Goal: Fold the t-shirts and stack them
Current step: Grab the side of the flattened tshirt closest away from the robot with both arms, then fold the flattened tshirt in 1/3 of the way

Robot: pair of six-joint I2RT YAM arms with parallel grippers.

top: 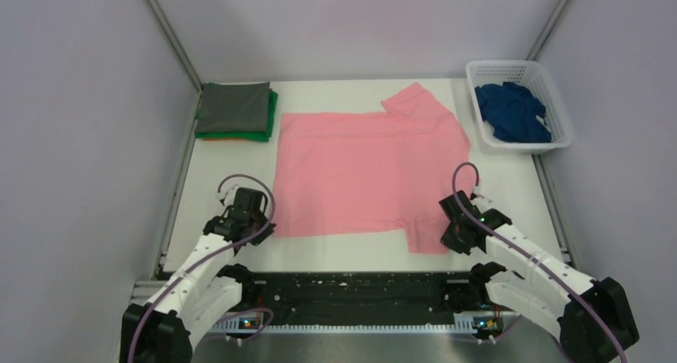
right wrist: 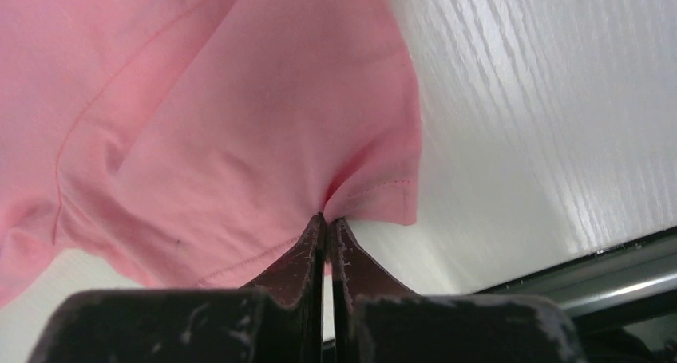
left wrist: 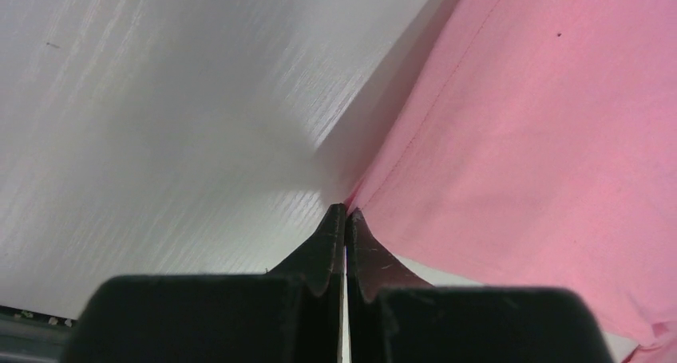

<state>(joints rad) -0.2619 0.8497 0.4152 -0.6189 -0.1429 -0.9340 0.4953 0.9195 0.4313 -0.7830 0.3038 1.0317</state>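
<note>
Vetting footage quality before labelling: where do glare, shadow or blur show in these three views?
Top external: even light, sharp, no glare on the pink t-shirt. Left wrist: bright glare patch on the table, dark shadow along the shirt's edge. Right wrist: streaky sheen on the table, right gripper housing soft-focused.

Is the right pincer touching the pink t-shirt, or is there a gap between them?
Touching. The right wrist view shows it: the right pincer is shut on the sleeve hem of the pink t-shirt, and the cloth puckers at its tips.
</note>
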